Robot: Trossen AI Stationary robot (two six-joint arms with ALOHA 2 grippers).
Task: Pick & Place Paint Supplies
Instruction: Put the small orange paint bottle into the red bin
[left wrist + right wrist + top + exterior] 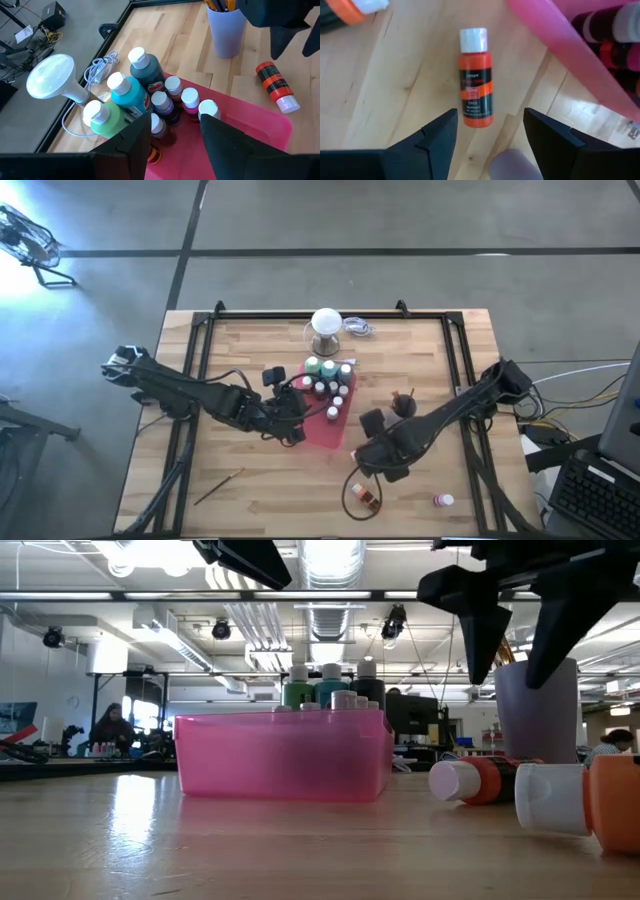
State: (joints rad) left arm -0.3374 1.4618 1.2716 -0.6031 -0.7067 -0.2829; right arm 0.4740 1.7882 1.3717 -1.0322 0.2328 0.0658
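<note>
High view: most bottles stand in the pink tray; orange bottle, two others and a brush lie on desk. Right tool spread above the orange; left tool apart, empty.

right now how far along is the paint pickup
Mostly done: many bottles stand in the pink tray. In hand: nothing; the right hand hangs open over an orange bottle lying on the table. Left: that bottle, two others and a brush.
</note>
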